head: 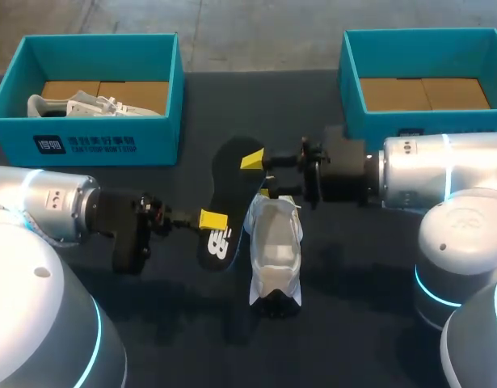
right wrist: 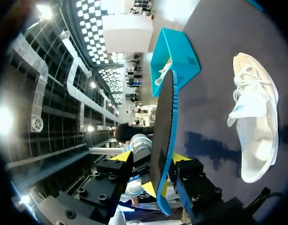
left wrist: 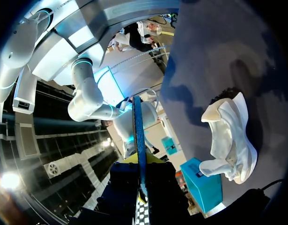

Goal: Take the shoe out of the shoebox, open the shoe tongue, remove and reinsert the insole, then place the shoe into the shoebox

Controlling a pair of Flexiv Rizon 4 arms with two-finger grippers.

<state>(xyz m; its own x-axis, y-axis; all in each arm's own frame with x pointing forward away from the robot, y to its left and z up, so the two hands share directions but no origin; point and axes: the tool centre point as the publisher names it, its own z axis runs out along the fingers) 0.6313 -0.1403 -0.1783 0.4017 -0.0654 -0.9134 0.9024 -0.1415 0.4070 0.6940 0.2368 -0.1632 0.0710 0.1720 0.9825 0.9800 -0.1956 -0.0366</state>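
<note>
Right now the white shoe point(head: 274, 250) lies on the dark counter point(head: 353, 267), out of both boxes, and I place everything else by it.

The black insole point(head: 232, 174) is out of the shoe and sits just beside it, on the shoe's left. It runs alongside the shoe and reaches past the shoe's far end. Both wrist views show it edge-on, with a blue rim along it.

My left pincer point(head: 213, 220) comes in from the left of the shoe and is clamped on the insole's nearer part, a finger pressed against each face. My right pincer point(head: 259, 176) reaches across just beyond the shoe's far end and is open around the insole's farther part, a yellow tip on either side. So only my left arm holds the insole so far.

One teal shoebox point(head: 103, 133) stands well away from the shoe, to its far left, with a second pale shoe point(head: 78, 105) inside. The other teal shoebox point(head: 353, 81) stands beyond the shoe to its right, showing only its brown cardboard floor.
</note>
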